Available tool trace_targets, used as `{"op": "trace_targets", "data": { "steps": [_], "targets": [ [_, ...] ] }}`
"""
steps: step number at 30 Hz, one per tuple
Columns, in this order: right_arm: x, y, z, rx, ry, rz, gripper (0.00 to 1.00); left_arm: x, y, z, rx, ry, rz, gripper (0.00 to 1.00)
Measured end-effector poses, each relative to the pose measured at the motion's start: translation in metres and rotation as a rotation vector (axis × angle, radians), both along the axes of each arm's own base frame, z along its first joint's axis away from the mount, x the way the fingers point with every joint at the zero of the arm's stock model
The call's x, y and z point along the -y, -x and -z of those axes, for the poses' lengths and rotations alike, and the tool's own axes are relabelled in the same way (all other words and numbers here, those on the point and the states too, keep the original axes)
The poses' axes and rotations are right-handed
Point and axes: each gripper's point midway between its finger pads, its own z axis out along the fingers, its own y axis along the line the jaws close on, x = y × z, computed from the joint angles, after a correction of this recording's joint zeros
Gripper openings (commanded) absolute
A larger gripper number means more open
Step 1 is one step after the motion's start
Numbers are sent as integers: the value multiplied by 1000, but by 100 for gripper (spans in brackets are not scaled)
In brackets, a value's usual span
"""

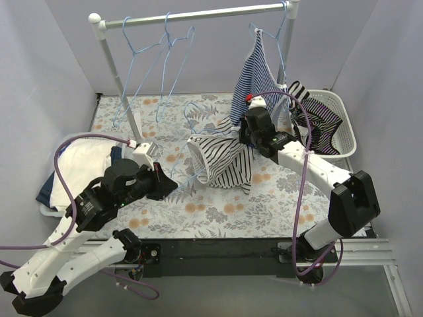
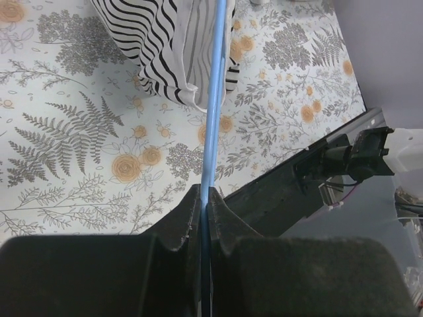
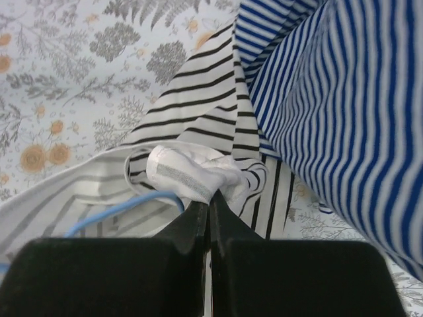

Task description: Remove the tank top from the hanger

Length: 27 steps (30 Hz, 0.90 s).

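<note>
Although the overhead view hides the fingertips of the left pincer (image 1: 173, 185) behind its own dark body, its wrist camera shows them (image 2: 203, 198) pressed together on the thin blue hanger (image 2: 215, 99), whose bar runs up from the grip and disappears inside the black-and-white tank top (image 2: 158, 39). That tank top (image 1: 221, 158) hangs crumpled above the floral counter (image 1: 218, 211) between the two arms, so bunched that its neckline and straps are hard to tell apart. The right pincer (image 1: 238, 135) is mostly masked from above by its wrist, but its own camera shows it (image 3: 210, 197) nipping a wad of the garment's white hem or strap fabric (image 3: 192, 175), with a curl of the hanger (image 3: 125, 208) emerging just beside it. Which part of the hanger is still inside the cloth cannot be made out. A blue-striped top (image 1: 254, 79) hangs from the rail (image 1: 198, 14) directly behind and fills the right of that wrist view (image 3: 344, 99), cut off by the frame.
</note>
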Motion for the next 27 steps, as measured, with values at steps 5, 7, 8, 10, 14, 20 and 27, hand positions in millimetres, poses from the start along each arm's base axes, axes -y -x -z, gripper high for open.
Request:
{"op": "trace_targets", "data": {
  "steps": [5,7,8,10,14,20,27],
  "targets": [
    [-20,18,18,-77,-15,-110,1,-7,-8,-3,32,-8,-53,0],
    [-32,33,25,-98,-15,-161,1,-6,-14,-7,51,-3,-71,0],
    [-39,42,29,-109,-12,-191,1,-6,-17,-8,59,0,-79,0],
    [-54,67,39,-132,-3,-257,1,-3,-23,-12,77,9,-90,0],
    [-74,113,51,-168,17,-360,34,5,-33,-15,92,13,-95,0],
    [-65,138,17,-96,-25,-361,50,14,-44,-3,70,-25,-88,0],
    [-51,141,-54,94,-100,-386,53,21,-42,12,22,-50,-54,0]
  ]
}}
